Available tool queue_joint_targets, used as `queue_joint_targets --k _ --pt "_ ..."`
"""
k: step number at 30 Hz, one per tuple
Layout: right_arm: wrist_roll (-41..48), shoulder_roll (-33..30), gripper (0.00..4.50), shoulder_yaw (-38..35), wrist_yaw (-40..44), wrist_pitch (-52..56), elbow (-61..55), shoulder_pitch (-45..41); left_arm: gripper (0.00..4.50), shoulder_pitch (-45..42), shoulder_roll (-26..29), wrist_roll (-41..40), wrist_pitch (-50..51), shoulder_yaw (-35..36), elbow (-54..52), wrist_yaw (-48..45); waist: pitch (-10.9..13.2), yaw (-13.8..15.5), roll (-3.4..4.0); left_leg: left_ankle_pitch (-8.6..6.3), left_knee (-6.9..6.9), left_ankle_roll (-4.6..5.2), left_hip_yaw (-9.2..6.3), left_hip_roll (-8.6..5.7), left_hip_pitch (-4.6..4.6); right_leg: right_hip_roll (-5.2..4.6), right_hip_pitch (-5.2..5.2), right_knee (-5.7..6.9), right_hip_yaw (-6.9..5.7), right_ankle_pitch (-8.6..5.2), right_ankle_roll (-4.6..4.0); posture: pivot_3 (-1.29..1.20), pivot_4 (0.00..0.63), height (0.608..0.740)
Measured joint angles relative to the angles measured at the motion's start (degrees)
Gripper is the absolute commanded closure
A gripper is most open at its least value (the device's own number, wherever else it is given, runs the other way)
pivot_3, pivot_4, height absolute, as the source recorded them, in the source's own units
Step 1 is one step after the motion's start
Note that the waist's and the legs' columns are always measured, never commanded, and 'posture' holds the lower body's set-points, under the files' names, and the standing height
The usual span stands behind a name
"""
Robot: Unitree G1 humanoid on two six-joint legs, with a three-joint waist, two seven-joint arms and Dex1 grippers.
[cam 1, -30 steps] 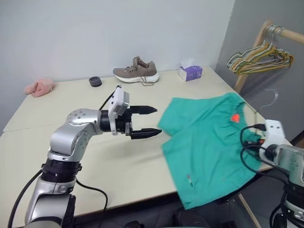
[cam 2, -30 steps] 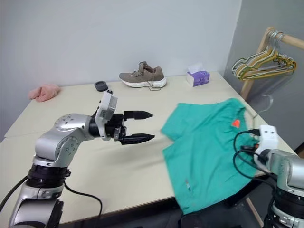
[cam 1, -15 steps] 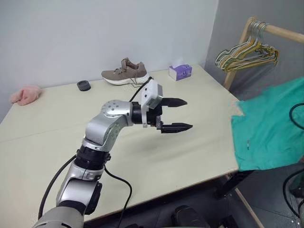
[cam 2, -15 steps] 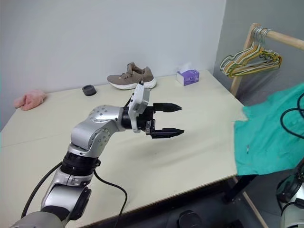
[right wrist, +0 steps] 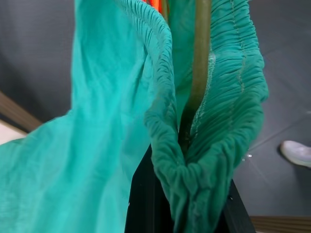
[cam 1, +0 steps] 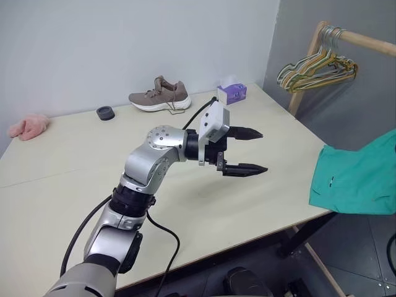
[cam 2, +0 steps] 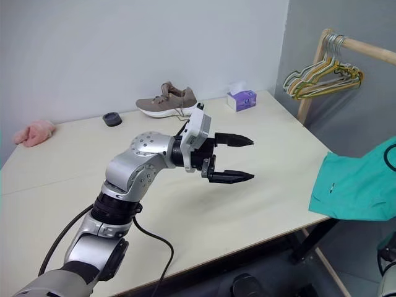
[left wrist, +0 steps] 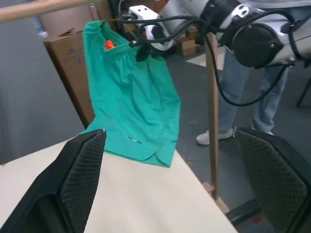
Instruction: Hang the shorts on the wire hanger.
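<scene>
- The table [cam 1: 74, 179] is bearing a shoe [cam 1: 159, 94] at its far edge, with a small round object [cam 1: 106, 112] to its left and a tissue box [cam 1: 231, 93] to its right
- A fluffy cloth [cam 1: 27, 125] is lying at the far left corner
- The left gripper [cam 1: 252, 150] is hovering over the table's middle
- The shorts [cam 1: 359, 179] are hanging past the right edge, their hem touching the near right corner
- Bunched hangers [cam 1: 315, 67] are hanging on a rail [cam 1: 362, 41] behind the shorts, to the right of the table

Beige table [cam 1: 74, 179], shoe [cam 1: 159, 94], tissue box [cam 1: 231, 93], pink cloth [cam 1: 28, 125], black ring [cam 1: 105, 112]
</scene>
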Motion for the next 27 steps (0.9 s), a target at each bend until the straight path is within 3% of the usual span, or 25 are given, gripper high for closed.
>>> queue_joint_targets --k 10,27 --pt "0.9 -7.1 4.50 9.0 5.5 -5.8 14.2 -4.0 0.04 -4.3 -2.0 -1.3 2.1 -0.1 1.2 -2.2 0.1 -0.6 0.02 -0.03 -0.06 0.02 0.15 0.00 0.40 0.01 0.22 -0.08 0.02 -0.08 0.10 -0.36 0.000 0.740" --pt "3.2 -6.7 4.50 8.7 6.1 -4.5 12.9 -2.2 0.04 -7.5 -2.8 -7.0 11.9 -0.8 1.4 -3.2 0.1 -1.3 -0.12 -0.31 -0.06 0.27 0.69 0.00 0.59 0.01 0.32 -0.07 0.87 -0.22 0.32 -0.36 0.000 0.740"
